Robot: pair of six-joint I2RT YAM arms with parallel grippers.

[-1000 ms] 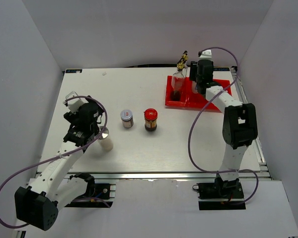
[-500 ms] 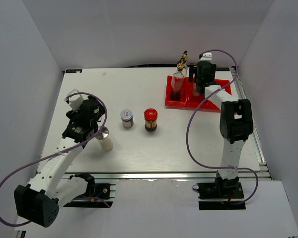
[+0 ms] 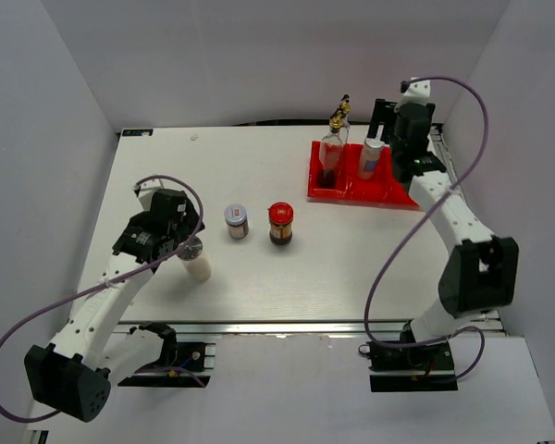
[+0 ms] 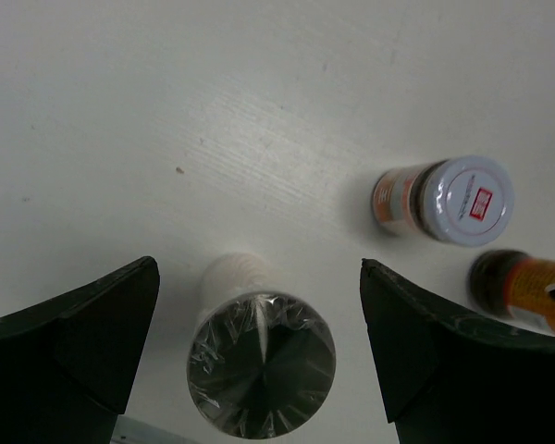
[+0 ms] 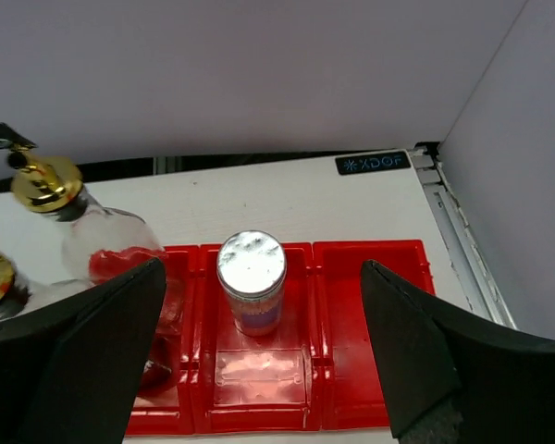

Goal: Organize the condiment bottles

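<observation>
I'm working in a robotics lab cell: plain white panel walls (image 3: 259, 55) box in a pale wood-grain worktop (image 3: 287, 268) edged by a silver aluminium rail frame (image 3: 287, 327), with purple cables (image 3: 368, 296) trailing from the white-and-black left arm (image 3: 97, 310) and right arm (image 3: 449, 208).

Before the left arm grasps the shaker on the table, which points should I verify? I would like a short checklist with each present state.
1. Left tool open: ok, its jaws stand wide.
2. Table shaker centred between those jaws: ok, with a gap on each side.
3. How low the left tool sits on that shaker: cannot tell.
4. Right tool free of the tray shaker: ok, open and apart from it.
5. Room in the red tray: ok, its right compartment shows only bare floor.
6. Silver-lidded jar and red-lidded jar out of the way: ok, both stand apart.
</observation>
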